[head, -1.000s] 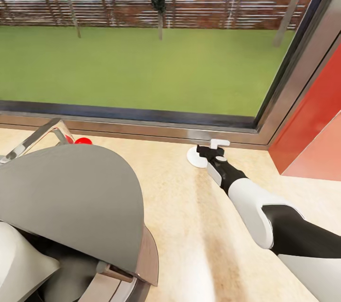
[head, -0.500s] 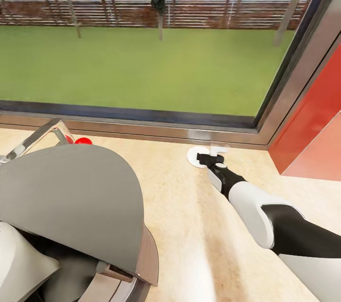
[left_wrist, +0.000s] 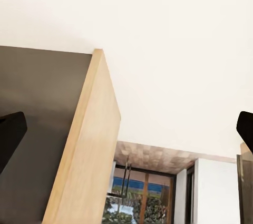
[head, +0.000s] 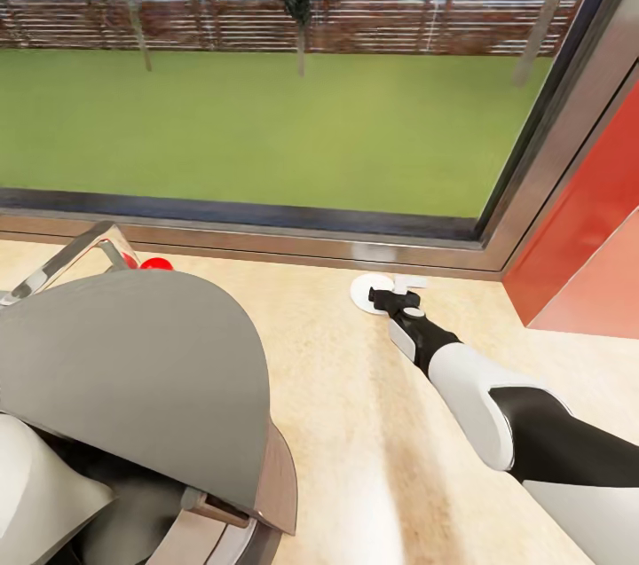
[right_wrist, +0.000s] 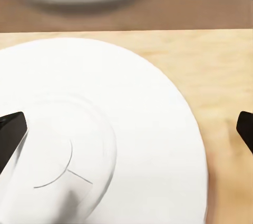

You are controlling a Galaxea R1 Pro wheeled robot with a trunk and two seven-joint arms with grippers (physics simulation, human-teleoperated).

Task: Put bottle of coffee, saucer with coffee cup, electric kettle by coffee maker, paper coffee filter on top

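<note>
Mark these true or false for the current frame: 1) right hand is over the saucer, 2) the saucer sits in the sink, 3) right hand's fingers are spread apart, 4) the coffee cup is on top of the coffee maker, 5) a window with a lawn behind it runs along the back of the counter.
1) True. The right hand is at the saucer, near the window.
2) False. The saucer lies on the kitchen countertop, by the window frame.
3) True. In the right wrist view, the fingertips stand wide apart over the saucer.
4) False. The coffee cup is beside the saucer; the grey coffee maker top is bare.
5) True. The window shows the lawn.
</note>
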